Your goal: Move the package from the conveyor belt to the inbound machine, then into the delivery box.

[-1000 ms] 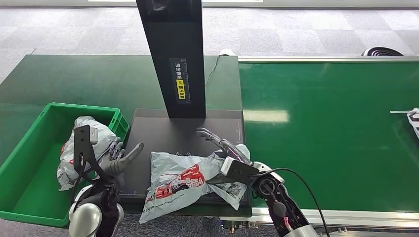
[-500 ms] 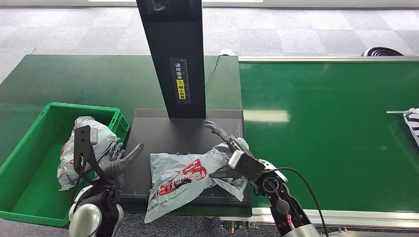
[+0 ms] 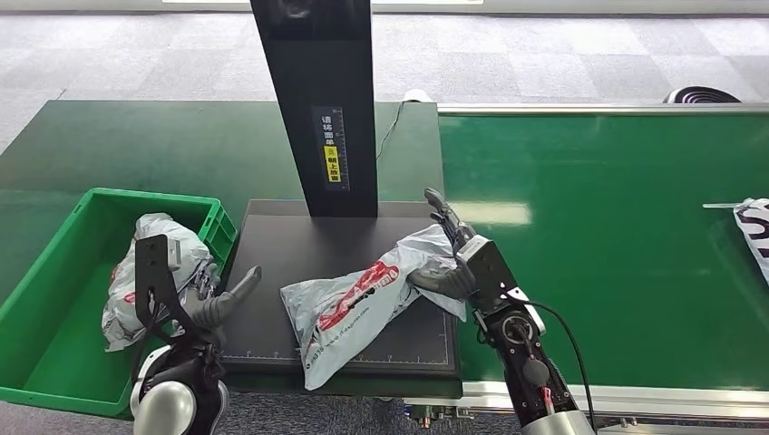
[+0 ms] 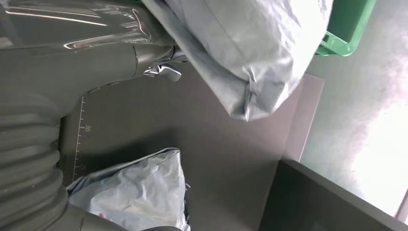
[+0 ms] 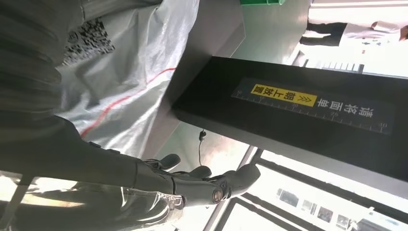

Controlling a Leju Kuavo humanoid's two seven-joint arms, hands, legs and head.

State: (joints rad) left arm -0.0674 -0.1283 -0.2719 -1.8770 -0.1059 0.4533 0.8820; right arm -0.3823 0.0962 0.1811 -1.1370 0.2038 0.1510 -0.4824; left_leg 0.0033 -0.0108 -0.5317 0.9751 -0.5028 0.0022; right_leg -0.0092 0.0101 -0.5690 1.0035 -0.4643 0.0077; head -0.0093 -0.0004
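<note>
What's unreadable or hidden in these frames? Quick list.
- Package label text: too small in the head view; code in the right wrist view is blurred.
- Right robot hand on the package: contact hidden by the bag's folds.
- Second parcel on the conveyor belt: cut off by the head view's edge.
- Bag in the green bin: partly behind the left robot hand.

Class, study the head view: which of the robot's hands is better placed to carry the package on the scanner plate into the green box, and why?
The left hand: it hangs open between the green box and the package. The right hand is at the package's far end, away from the box.
</note>
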